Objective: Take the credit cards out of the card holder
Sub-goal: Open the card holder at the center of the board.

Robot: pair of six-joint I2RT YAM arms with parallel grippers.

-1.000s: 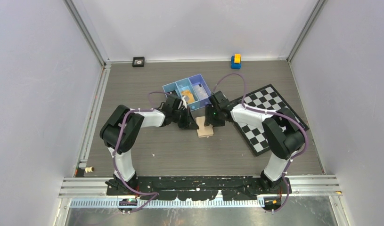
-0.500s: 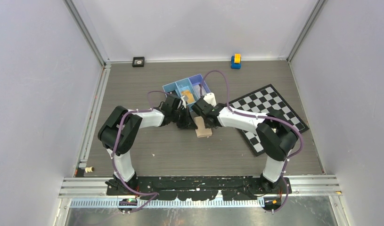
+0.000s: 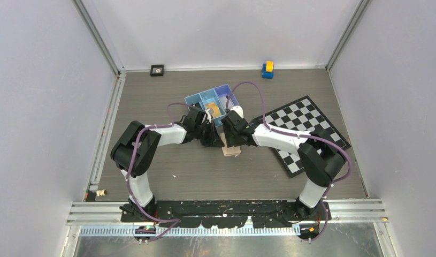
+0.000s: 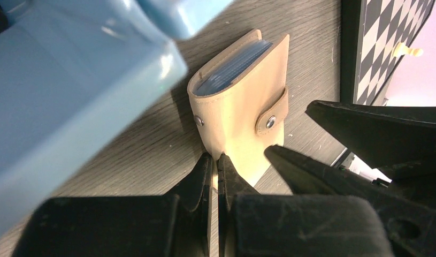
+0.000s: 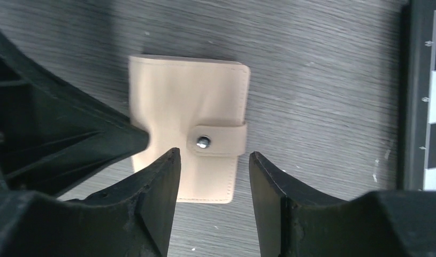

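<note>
The right arm has risen a little and turned within the last second, and the right pincer is now found directly above the card holder. Its jaws are apart and straddle the snap tab. The left pincer is clamped together on the holder's near edge. The holder lies on the surface. The tab appears fastened, and clear plastic sleeves are seen inside. Unsnapping is judged the next step.
</note>
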